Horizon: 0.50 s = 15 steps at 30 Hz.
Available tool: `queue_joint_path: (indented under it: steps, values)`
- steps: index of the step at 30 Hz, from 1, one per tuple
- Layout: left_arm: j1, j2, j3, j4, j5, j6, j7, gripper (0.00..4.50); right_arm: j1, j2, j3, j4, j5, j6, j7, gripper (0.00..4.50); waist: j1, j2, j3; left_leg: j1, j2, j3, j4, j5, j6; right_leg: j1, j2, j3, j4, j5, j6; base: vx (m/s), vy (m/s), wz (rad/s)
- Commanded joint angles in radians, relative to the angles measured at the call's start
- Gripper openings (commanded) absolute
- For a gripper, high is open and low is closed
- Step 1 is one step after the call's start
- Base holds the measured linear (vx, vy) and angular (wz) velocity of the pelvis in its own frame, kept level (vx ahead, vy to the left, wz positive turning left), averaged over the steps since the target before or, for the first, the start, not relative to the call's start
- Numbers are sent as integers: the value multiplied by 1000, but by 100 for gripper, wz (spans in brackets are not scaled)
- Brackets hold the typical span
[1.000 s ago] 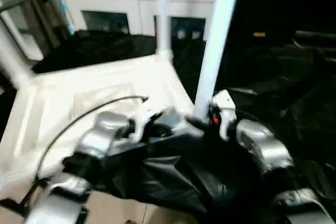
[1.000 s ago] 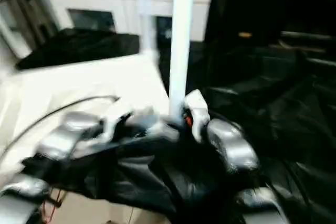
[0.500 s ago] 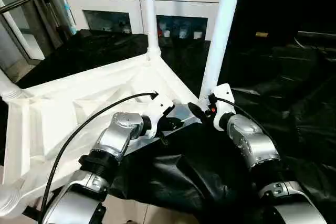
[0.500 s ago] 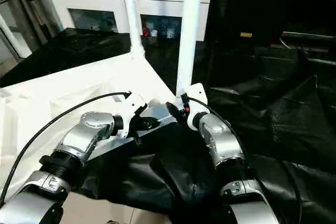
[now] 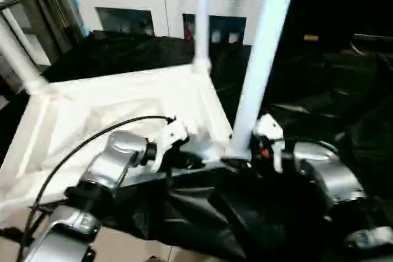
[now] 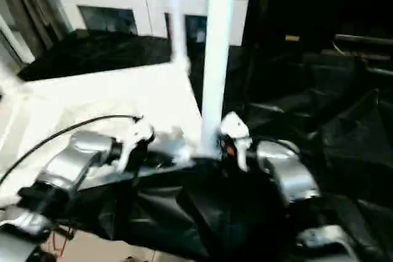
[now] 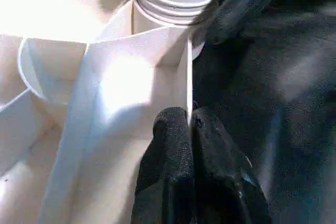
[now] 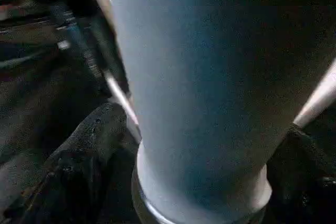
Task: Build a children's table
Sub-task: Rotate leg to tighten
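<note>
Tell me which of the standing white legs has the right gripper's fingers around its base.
The nearest leg, at the tabletop corner closest to the robot: the right gripper straddles its base. The far-corner leg and the left-corner leg stand untouched.

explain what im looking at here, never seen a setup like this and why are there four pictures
A two-armed humanoid robot is assembling a children's table. Two pictures come from its head, looking down over its silver forearms; the other two come from cameras on its wrists. The white tabletop lies upside down on black sheeting, with white legs standing in its corners. The left hand is shut, pinching a thin rib at the tabletop's edge. The right hand has one finger on each side of the nearest leg, just above its socket.
</note>
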<state>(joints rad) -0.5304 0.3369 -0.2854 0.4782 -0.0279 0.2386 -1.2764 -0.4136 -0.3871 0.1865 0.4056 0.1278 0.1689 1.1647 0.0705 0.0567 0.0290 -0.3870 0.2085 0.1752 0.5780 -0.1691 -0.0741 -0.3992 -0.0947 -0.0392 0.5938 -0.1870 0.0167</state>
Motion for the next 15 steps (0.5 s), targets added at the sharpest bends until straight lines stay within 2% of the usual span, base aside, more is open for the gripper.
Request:
queue_joint_path:
  steps: [1,3,6,8,15]
  values:
    - [-19,-17,-33,-52,-39,-26,-48,0,15,13,87,-40,27,15,90,381,0,-7,-53,19,16,7,-66,-232,74,45,-28,17,-57,-88,-274,0,0,0]
    - [-18,-1,-37,-58,-44,-25,-86,0,14,-2,88,-50,32,28,123,381,5,-8,-51,21,16,8,-67,-251,64,43,-29,18,-60,-133,-268,0,0,0]
    - [-15,14,-38,-71,-55,-17,-130,0,13,-18,99,-62,34,40,162,351,11,-10,-51,22,18,7,-69,-254,54,42,-31,20,-61,-160,-258,0,0,0]
    - [-12,26,-43,-84,-67,-8,-162,0,12,-26,108,-69,36,47,183,337,14,-11,-51,24,19,8,-69,-249,51,39,-30,21,-61,-156,-257,0,0,0]
    - [-2,34,-54,-111,-83,16,-188,0,27,-28,120,-99,56,87,215,281,18,-11,-54,20,17,6,-68,-217,51,43,-31,20,-55,-125,-257,0,0,0]
